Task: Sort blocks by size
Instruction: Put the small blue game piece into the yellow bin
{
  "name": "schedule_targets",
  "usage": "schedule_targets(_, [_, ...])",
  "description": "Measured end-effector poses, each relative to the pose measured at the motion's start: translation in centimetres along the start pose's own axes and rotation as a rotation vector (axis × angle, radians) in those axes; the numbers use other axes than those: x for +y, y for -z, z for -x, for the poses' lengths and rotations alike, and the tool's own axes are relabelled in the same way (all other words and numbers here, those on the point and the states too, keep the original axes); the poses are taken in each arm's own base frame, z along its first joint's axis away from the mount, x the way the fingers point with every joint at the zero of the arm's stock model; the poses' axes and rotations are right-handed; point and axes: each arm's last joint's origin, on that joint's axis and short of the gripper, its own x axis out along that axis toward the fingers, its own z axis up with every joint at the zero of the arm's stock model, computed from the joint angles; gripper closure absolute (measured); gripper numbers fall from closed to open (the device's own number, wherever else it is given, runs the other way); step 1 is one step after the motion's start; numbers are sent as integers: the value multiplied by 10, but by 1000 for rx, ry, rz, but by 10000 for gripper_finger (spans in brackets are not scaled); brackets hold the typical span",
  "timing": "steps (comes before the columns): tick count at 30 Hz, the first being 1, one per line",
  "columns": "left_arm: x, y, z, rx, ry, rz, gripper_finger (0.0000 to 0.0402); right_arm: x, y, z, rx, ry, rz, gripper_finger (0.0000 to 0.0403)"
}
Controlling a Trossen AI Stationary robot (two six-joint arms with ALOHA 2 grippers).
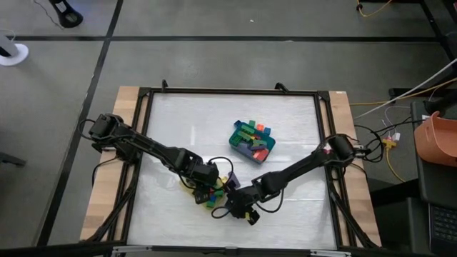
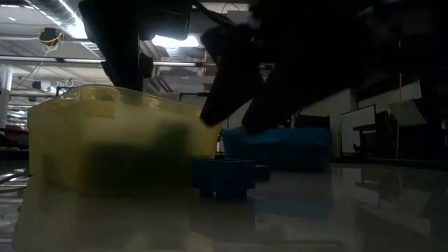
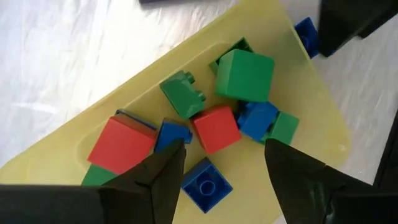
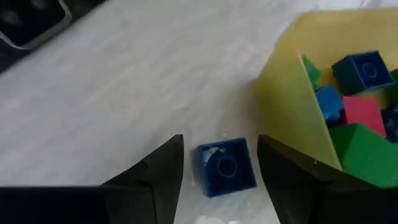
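Note:
A yellow tray (image 3: pixel 311 112) near the table's near edge holds several short cube blocks: green (image 3: pixel 245 74), red (image 3: pixel 214 127) and blue (image 3: pixel 255 118). My left gripper (image 3: pixel 224 149) hovers open above the tray, its fingers on either side of a small blue block (image 3: pixel 207 183) that lies on the tray floor. My right gripper (image 4: pixel 219 142) is open and low over the table just outside the tray wall (image 4: pixel 292 106). Its fingers stand on either side of another small blue block (image 4: pixel 227 165), which rests on the table and also shows in the low view (image 2: pixel 224 175).
A teal-blue tray (image 1: pixel 235 139) with several longer blocks stands toward the table's middle, beyond the yellow tray (image 2: pixel 119 147). The two grippers (image 1: pixel 212 187) (image 1: pixel 235 208) work close together at the near edge. The white tabletop to the left and right is bare.

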Motion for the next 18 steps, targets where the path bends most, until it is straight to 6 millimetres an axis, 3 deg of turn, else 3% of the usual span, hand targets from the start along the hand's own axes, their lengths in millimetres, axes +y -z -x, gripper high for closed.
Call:
schedule_targets(11, [0, 0, 0, -2, 2, 12, 192, -1, 12, -16, 82, 97, 5, 201])
schedule_targets(18, [0, 0, 0, -1, 1, 20, 192, 1, 14, -19, 84, 60, 2, 201])
